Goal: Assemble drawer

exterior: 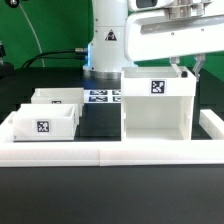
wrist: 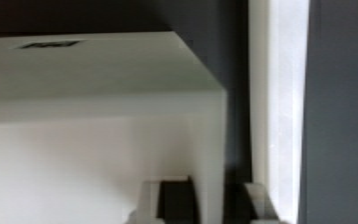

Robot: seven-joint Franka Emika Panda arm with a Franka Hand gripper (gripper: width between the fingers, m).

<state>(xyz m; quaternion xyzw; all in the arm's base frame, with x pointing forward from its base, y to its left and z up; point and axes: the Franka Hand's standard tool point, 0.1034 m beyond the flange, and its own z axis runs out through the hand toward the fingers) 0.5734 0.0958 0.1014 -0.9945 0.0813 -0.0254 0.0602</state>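
Box shell (exterior: pixel 157 100) looks light, stiff, slick plastic. I'd pinch it across thin edge, not broad face. Gripper (exterior: pixel 186 68) hangs at top rear corner; clenched or released, can't tell, wrist view blurry.

White glossy arm (exterior: pixel 170 38) with dark lettering, grey-fingered gripper (exterior: pixel 188 68)

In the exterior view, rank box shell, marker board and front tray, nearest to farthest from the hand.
1. Box shell, next to the hand, exterior view's right.
2. Marker board, centre.
3. Front tray, exterior view's far left.
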